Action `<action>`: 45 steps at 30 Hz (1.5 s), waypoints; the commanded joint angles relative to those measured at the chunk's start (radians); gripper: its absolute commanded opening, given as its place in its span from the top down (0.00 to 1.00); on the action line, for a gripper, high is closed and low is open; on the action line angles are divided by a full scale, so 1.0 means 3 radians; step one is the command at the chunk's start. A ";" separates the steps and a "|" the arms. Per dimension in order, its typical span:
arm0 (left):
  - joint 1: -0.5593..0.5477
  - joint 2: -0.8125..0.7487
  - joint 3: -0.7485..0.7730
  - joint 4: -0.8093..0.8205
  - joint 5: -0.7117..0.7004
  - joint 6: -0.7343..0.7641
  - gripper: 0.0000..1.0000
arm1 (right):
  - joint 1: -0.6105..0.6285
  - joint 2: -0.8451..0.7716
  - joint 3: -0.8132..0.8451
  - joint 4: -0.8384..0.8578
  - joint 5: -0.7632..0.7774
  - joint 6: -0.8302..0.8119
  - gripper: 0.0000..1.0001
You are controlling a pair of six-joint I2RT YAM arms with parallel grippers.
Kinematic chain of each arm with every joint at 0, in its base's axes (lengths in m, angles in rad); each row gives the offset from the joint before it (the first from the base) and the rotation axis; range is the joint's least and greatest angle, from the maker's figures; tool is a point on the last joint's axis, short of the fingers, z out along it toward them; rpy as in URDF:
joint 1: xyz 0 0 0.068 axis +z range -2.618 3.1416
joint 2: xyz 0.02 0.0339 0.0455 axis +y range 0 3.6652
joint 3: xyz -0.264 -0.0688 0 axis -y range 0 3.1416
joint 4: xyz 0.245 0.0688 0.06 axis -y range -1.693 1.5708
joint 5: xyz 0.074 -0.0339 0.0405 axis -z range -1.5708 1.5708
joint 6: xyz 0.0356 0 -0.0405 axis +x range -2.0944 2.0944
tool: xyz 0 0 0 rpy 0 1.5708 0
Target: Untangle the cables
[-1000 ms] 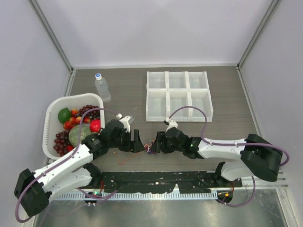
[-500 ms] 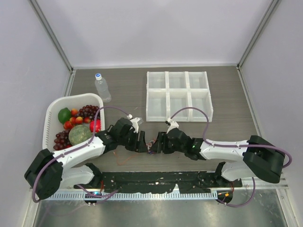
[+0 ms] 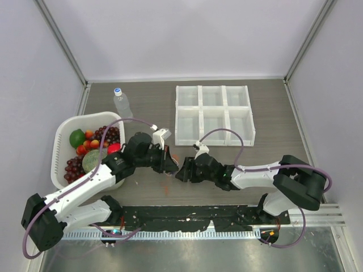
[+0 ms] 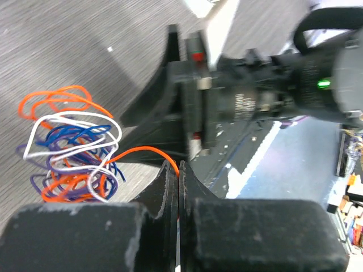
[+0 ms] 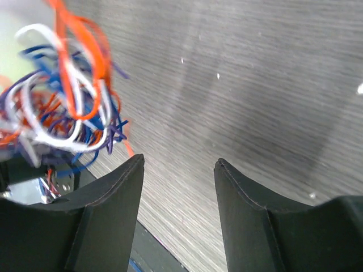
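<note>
The cables (image 4: 71, 150) form a small tangle of orange, blue-purple and white loops held up above the wooden table, left of centre in the left wrist view. One orange strand (image 4: 148, 151) runs from the tangle into my left gripper (image 4: 178, 169), which is shut on it. In the right wrist view the tangle (image 5: 62, 113) lies up and left of my right gripper (image 5: 178, 163), which is open with only bare table between its fingers. From above, the two grippers (image 3: 170, 163) (image 3: 182, 171) meet tip to tip and hide most of the tangle; a bit of orange (image 3: 167, 179) shows below them.
A white basket (image 3: 58, 148) of fruit stands at the left, with a water bottle (image 3: 122, 105) behind it. A white compartment tray (image 3: 214, 113) sits at the back centre. A black strip (image 3: 187, 217) runs along the near edge by the arm bases.
My left gripper has shut on an orange strand. The left gripper has shifted slightly right and back with the tangle, and the right gripper stays open.
</note>
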State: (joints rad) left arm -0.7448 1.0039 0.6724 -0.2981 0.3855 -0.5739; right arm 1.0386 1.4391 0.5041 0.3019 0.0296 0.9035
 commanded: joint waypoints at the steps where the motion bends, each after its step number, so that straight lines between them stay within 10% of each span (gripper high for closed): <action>1: -0.0002 -0.0109 0.0320 -0.0008 0.0331 -0.0081 1.00 | 0.0020 0.0132 0.0171 0.0680 0.0234 0.0133 0.44; 9: -0.0002 -0.0089 0.0698 -0.0453 -0.0338 -0.0055 1.00 | 0.0020 -0.0332 0.0068 -0.0016 0.0463 -0.0081 0.44; 21: -0.0007 0.0361 0.0321 0.0007 -0.0150 -0.0137 1.00 | -0.0331 -0.1714 -0.0453 -0.0394 0.0419 0.0270 0.44; 45: -0.0002 0.0530 -0.0503 0.0436 -0.0094 -0.0536 1.00 | -0.0220 0.0223 0.0861 -0.0495 -0.0247 -0.0547 0.58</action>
State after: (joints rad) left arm -0.7448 1.1847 0.5320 -0.2123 0.3416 -0.7231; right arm 0.9340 1.4532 0.6998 0.1329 -0.0315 0.7910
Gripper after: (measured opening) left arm 0.014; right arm 0.417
